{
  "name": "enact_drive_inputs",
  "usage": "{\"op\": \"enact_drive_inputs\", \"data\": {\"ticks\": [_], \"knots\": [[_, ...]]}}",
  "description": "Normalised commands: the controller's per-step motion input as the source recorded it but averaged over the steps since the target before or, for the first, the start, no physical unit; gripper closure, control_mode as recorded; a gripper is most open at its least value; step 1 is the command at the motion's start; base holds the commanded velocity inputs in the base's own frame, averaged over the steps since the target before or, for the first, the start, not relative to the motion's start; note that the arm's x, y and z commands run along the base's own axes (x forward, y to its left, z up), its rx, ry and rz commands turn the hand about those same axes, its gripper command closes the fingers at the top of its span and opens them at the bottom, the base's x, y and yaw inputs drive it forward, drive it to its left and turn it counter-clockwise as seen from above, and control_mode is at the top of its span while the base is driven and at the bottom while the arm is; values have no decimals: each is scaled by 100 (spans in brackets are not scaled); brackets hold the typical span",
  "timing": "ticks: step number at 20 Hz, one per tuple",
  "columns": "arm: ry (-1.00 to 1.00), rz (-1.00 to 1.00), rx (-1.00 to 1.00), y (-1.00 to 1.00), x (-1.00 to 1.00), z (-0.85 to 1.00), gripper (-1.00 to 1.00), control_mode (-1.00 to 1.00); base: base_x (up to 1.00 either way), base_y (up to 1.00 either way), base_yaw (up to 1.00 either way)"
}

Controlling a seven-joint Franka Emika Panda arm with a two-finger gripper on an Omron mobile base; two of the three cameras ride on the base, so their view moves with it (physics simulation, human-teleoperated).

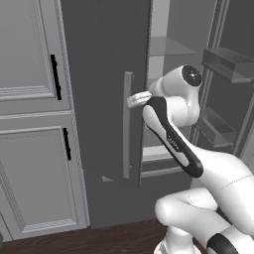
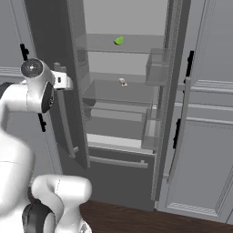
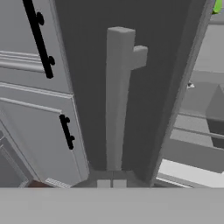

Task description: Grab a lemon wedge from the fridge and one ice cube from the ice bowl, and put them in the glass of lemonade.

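**Fridge doors stand open, lemon wedge on the upper shelf**

While both doors of the dark grey fridge [image 2: 127, 98] stand swung open, the white arm reaches toward the left door [image 1: 104, 89], and its gripper [image 1: 135, 100] sits right at the long grey vertical bar handle [image 1: 127, 124] of that door. In the hand view that same bar handle [image 3: 117, 96] rises straight ahead, and the two finger tips [image 3: 111, 183] show at the bottom pressed together side by side with no gap and nothing between them. Whether the tips actually touch the bar cannot be told.

Seen from the right base view, the lemon wedge [image 2: 119, 40] lies on the upper glass shelf [image 2: 132, 45] inside the fridge, a tiny yellow-green piece toward the middle of the shelf, well apart from the gripper [image 2: 68, 83]. A corner of it also shows as a green speck [image 3: 217, 6] at the top right of the hand view. One shelf lower, a small whitish-brown scrap [image 2: 123, 82] rests by itself. The right door [image 2: 175, 104] carries clear bins [image 2: 157, 70] on its inner side. Below the opening runs the lower drawer with its horizontal bar [image 2: 118, 161]. Light grey panelled cabinets [image 1: 30, 119] with black handles [image 1: 55, 77] flank the fridge.
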Motion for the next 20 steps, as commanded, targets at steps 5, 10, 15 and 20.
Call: {"op": "enact_drive_inputs", "data": {"ticks": [5,10,15,20], "knots": [[9,-24,10,-73,0,55,100,-100,0,0,0],[5,-27,15,-74,-4,36,100,-100,0,0,0],[10,-23,10,-54,18,8,100,-100,0,0,0],[13,-18,3,0,45,-1,100,-100,0,0,0]]}}
